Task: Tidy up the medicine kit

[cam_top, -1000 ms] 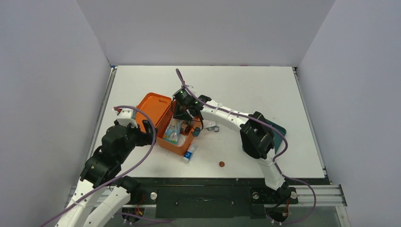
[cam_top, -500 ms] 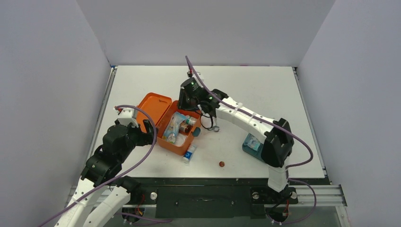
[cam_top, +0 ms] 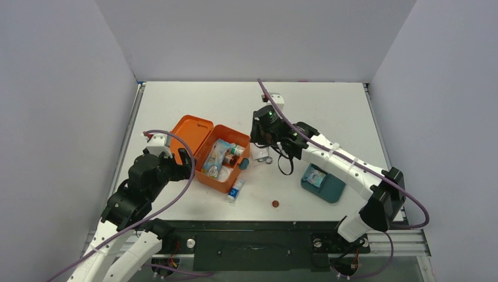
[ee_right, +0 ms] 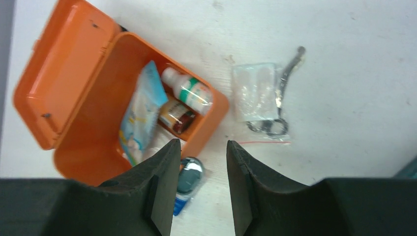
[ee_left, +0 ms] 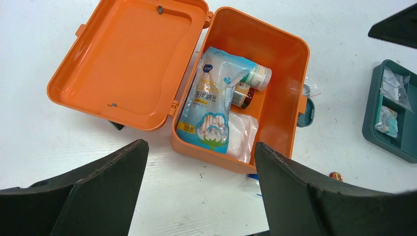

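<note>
The orange rectangular plastic medicine kit [ee_left: 255,44] sits left of centre on the white worktop [cam_top: 329,111]. Its hinged lid [ee_left: 128,59] lies flat open on the left side. Inside lie a blue-and-white plastic packet of cotton swabs [ee_left: 211,98], a white bottle with a green band [ee_right: 189,91], a small brown bottle [ee_right: 177,115] and a white wrapped pad [ee_left: 241,135].

The left end effector [ee_left: 200,147] hovers over the kit's near side, fingers spread wide and holding nothing. The right end effector [ee_right: 202,145] hangs above the worktop just right of the kit, fingers a narrow gap apart with nothing between them.

A clear plastic bag holding metal scissors [ee_right: 260,98] lies beside the kit's right wall. A small white-and-blue box [cam_top: 235,191] rests by the near corner, and a teal divided plastic tray [cam_top: 335,191] sits well apart to the right.
</note>
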Available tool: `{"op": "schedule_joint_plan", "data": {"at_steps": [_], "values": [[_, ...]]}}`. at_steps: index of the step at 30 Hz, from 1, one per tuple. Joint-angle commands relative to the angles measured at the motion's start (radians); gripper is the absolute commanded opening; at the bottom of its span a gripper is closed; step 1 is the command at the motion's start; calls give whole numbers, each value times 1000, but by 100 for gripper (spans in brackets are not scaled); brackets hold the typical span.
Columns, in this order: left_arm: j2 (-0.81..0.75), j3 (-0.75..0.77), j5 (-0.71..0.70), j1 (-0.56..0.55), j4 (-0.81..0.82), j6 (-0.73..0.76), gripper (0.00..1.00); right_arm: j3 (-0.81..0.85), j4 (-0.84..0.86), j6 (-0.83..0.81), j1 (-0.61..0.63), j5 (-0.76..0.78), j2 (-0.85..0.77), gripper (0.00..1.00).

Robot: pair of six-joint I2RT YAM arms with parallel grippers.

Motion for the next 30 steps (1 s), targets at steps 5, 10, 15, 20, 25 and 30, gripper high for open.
{"op": "schedule_joint_plan", "data": {"at_steps": [5,10,15,20,25,30], "values": [[9,3,-17,-4,39,8,78,-177,20,-49,-92,26,-121,40],[15,2,-21,-4,38,7,78,-261,65,-50,-152,-44,-117,48],[19,1,-19,-4,40,7,78,-269,84,-56,-177,-79,-69,48],[31,1,-6,-4,41,9,78,-268,113,-54,-199,-101,13,48],[29,-1,-3,-4,43,9,78,-266,168,-31,-212,-155,85,47],[38,-1,2,-4,44,10,78,-240,187,-18,-224,-167,167,46]]}}
